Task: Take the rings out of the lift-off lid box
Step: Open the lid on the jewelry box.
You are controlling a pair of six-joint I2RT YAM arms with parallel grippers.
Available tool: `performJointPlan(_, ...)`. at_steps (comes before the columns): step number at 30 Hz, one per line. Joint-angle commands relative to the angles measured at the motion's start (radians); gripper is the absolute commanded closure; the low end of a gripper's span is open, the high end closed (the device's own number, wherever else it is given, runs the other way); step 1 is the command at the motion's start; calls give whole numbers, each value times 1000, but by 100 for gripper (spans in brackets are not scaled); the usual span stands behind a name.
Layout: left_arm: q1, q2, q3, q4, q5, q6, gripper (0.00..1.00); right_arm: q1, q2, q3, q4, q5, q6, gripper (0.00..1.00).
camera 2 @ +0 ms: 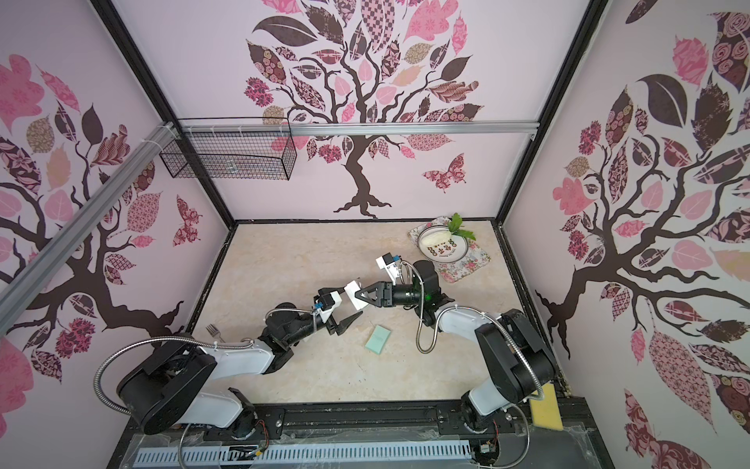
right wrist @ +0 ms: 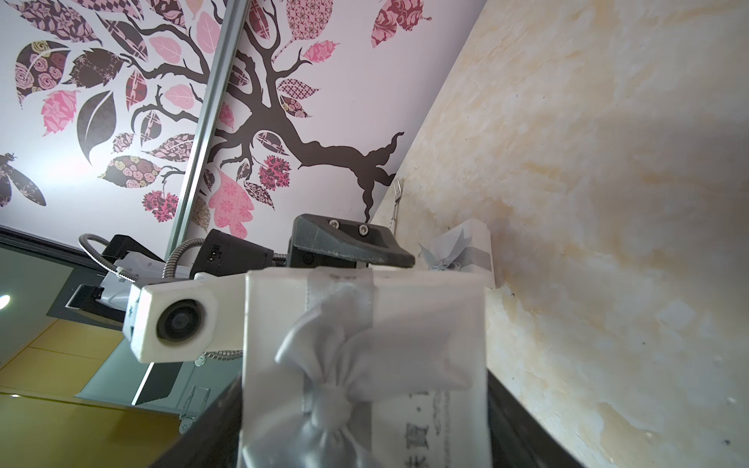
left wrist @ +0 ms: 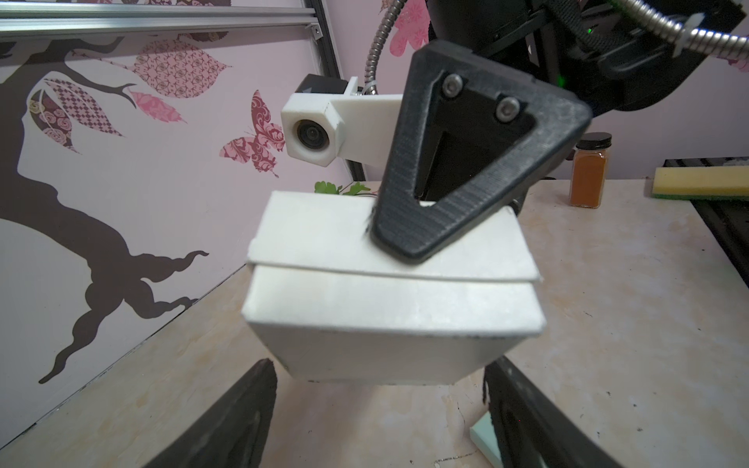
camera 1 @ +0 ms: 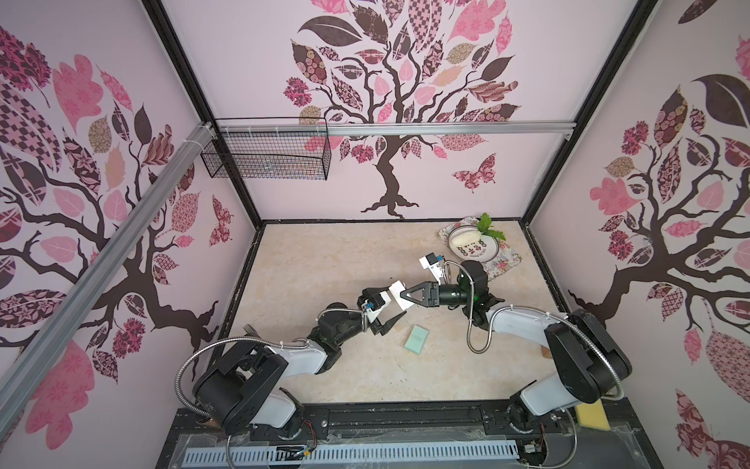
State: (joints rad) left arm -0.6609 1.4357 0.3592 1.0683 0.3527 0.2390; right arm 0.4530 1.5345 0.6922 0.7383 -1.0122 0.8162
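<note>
Beige tabletop (camera 1: 324, 264), right end effector (camera 1: 406, 298) gripping lidded box (left wrist: 389, 316)

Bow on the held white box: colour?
Silver-grey; the bow shows best in the right wrist view.

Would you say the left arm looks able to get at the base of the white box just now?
Probably yes: the left gripper straddles the box base with nothing between. The right gripper pinches only the lid end, leaving the base free. Contact is unclear.
</note>
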Motion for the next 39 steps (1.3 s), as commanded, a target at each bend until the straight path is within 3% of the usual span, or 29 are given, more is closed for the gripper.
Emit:
performJointPlan(1, -3, 5, 39, 34, 7, 9, 18, 0, 24, -14, 36, -4, 70, 29)
performJointPlan(13, -3, 7, 43, 44, 22, 5, 18, 13, 45, -20, 48, -5, 74, 30)
performJointPlan(23, -3, 3, 39, 40, 25, 2, 31, 13, 47, -19, 67, -7, 92, 30)
performJointPlan(39, -3, -14, 21, 39, -1, -11, 37, 11, 23, -15, 47, 5, 85, 25)
